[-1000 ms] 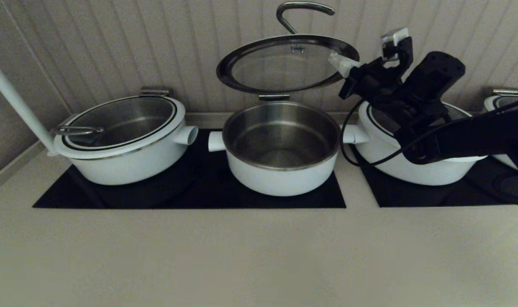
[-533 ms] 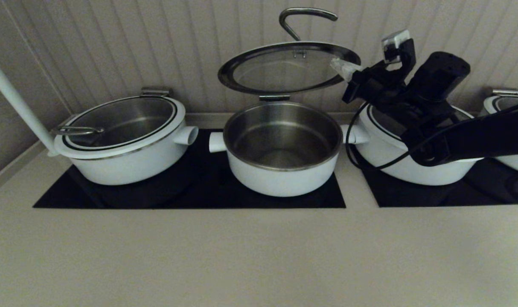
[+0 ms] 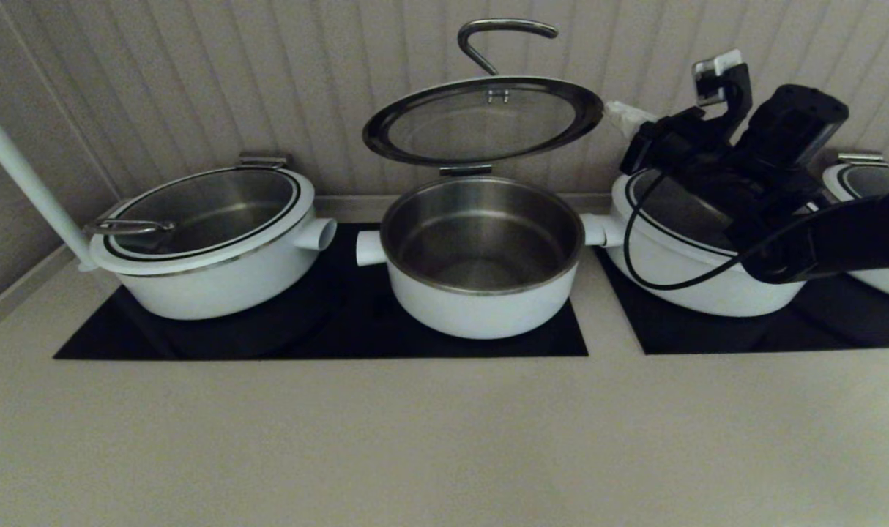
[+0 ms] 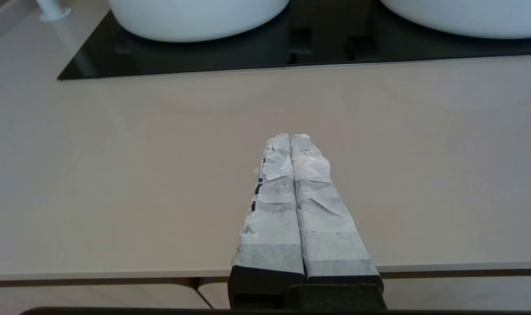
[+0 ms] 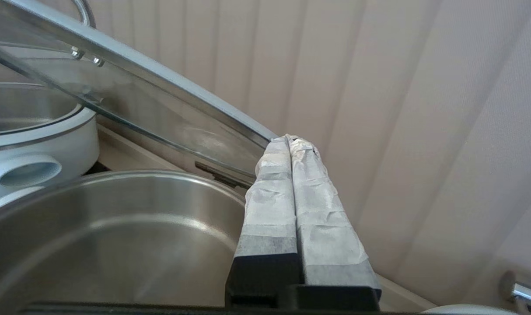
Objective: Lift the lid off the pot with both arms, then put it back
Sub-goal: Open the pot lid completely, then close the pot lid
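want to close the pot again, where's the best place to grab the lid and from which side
Likely the curved steel handle atop the lid, approached from the front right. The lid stands propped open above the pot, tilted, handle free against the wall. The right gripper, shut, is beside its right rim; the left gripper is parked.

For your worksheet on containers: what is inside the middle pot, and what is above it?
The pot shows only bare steel lining; nothing lies inside it, though its near inner wall is hidden. Above it the glass lid stands raised and tilted, with the right gripper, fingers together, beside its rim.
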{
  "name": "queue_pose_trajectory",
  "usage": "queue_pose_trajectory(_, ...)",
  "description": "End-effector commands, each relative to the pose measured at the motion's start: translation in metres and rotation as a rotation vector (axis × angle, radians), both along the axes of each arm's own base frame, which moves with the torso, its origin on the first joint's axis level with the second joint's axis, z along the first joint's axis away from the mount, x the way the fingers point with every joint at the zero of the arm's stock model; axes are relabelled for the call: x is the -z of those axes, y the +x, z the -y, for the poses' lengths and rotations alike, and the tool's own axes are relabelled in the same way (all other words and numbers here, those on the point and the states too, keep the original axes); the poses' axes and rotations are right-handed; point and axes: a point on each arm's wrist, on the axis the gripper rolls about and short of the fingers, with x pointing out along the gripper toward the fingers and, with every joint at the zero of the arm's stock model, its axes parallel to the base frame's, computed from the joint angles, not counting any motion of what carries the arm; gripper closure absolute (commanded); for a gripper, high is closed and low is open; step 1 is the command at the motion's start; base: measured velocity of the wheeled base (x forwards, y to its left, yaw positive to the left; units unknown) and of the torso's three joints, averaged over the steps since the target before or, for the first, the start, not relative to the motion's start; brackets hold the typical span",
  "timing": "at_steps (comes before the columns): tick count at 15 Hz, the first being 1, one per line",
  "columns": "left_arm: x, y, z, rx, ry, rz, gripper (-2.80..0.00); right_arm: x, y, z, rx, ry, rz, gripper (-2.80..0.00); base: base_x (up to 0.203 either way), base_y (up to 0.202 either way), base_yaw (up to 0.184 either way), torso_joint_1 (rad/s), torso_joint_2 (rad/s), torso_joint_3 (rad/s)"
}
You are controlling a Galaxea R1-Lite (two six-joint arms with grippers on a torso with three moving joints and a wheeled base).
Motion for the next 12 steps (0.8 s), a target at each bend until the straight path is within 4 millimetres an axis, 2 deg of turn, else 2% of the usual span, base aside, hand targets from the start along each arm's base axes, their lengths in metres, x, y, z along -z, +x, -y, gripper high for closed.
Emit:
queue_pose_trajectory(1, 0.000, 0.000, 0.000, -0.001, 0.000, 0.001, 0.00, 0.000, -0.001, -0.001, -0.014, -0.008, -0.008, 0.00, 0.000, 0.000, 0.000, 0.000, 0.00, 0.000)
queue_pose_trajectory(6, 0.000, 0.000, 0.000, -0.001, 0.000, 0.001, 0.00, 0.003, -0.002, -0.001, -0.015, -0.012, -0.025, 0.00, 0.000, 0.000, 0.000, 0.000, 0.00, 0.000)
queue_pose_trajectory(12, 0.000, 0.000, 0.000, -0.001, 0.000, 0.001, 0.00, 0.016, -0.028, 0.005, -0.010, -0.045, -0.156, 0.00, 0.000, 0.000, 0.000, 0.000, 0.00, 0.000)
